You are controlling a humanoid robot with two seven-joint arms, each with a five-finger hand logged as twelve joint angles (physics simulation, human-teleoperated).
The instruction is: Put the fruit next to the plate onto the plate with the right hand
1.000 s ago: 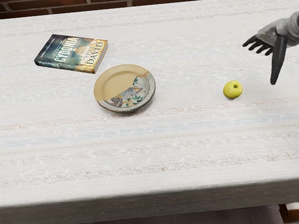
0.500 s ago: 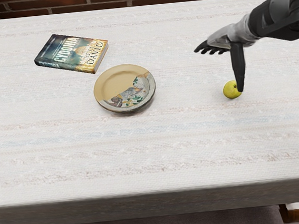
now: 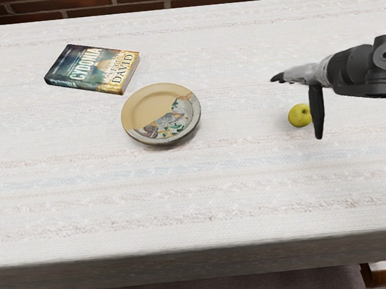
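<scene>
A small yellow-green apple (image 3: 299, 114) lies on the table to the right of the round tan plate (image 3: 160, 113) with a painted pattern on one side. My right hand (image 3: 302, 96) comes in from the right edge and hovers over the apple, open. Its thumb (image 3: 317, 112) hangs down just right of the fruit and its fingers (image 3: 283, 77) reach left above it. Nothing is held. The left arm is out of view.
A book (image 3: 92, 69) lies at the back left of the table, beyond the plate. The table's front edge runs along the bottom, and a brick wall stands behind.
My right hand swung in from the right edge, passed above the apple, then dropped lower, so the thumb now hangs beside the fruit's right side. The apple and plate have not moved.
</scene>
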